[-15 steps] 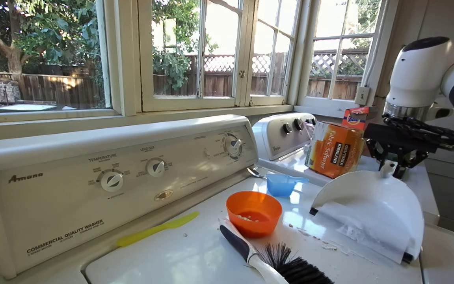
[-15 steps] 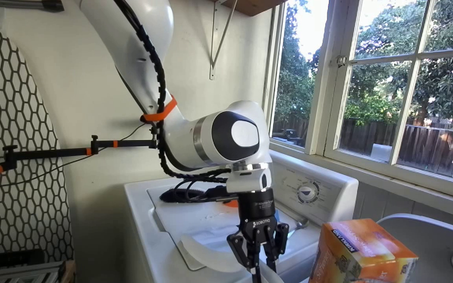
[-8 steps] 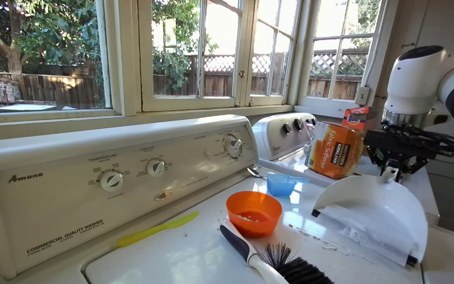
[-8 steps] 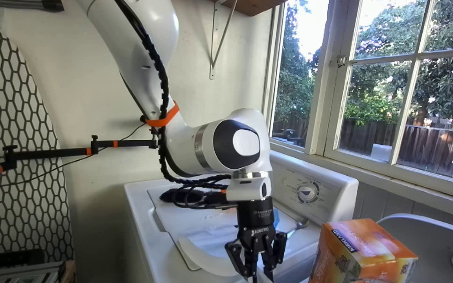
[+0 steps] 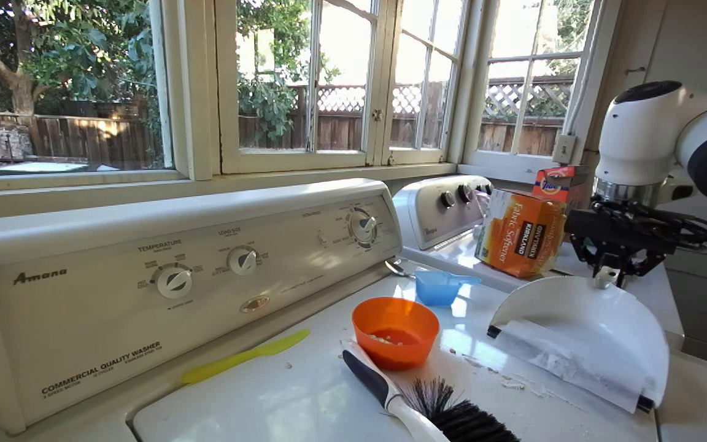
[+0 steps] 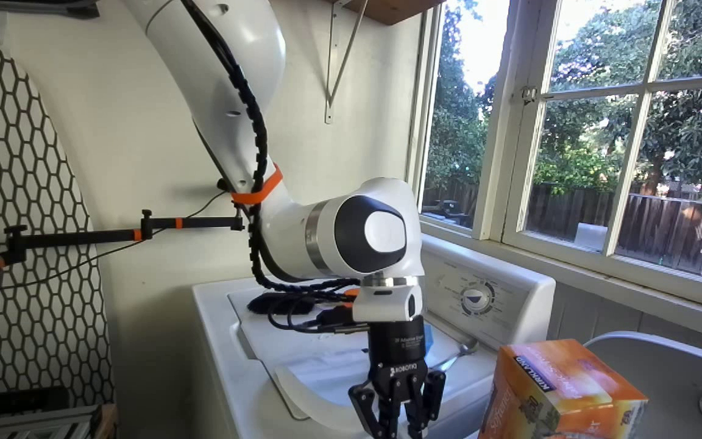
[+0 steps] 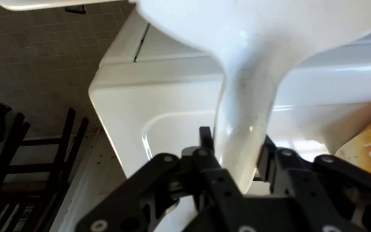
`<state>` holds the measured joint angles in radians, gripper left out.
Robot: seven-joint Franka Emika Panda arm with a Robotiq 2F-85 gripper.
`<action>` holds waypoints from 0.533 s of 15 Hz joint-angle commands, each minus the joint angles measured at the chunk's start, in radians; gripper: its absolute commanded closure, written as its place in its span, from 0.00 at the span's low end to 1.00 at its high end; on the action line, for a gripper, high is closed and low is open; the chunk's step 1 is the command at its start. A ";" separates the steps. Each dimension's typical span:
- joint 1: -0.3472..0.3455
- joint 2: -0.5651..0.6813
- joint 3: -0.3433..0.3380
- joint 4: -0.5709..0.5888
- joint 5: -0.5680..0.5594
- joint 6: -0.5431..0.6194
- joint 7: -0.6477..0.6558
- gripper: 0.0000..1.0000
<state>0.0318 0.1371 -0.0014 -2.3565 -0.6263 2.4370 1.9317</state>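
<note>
A white dustpan [image 5: 599, 307] with black corner tips hangs over the right part of the washer lid in an exterior view. A whitish sheet or lip [image 5: 574, 365] lies across its front; which, I cannot tell. My gripper [image 7: 237, 145] is shut on the dustpan's handle [image 7: 245, 125], one finger on each side, in the wrist view. In an exterior view the black gripper [image 6: 401, 431] points down at the bottom edge, its fingertips partly cut off. Whether the dustpan's front edge touches the lid, I cannot tell. Pale crumbs [image 5: 513, 383] lie on the lid beside it.
A black-bristled brush [image 5: 473, 420], an orange bowl [image 5: 396, 347] with bits inside, a blue scoop [image 5: 436, 290], a spoon [image 5: 397, 268] and a yellow-green knife [image 5: 249, 356] lie on the washer. A fabric softener box [image 5: 522, 233] and a Tide box [image 5: 553, 185] stand to the left of the gripper in an exterior view.
The arm and gripper have moved down. The dustpan has gone with them, its handle end sinking and its pan shifting slightly right in an exterior view. The other objects have not moved.
</note>
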 commanded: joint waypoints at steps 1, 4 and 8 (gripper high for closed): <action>0.006 0.019 -0.013 0.005 0.034 0.015 -0.031 0.90; 0.008 0.014 -0.015 0.007 0.031 0.016 -0.035 0.90; 0.011 0.003 -0.014 0.006 0.029 0.013 -0.044 0.40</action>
<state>0.0334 0.1417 -0.0052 -2.3513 -0.6203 2.4376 1.9169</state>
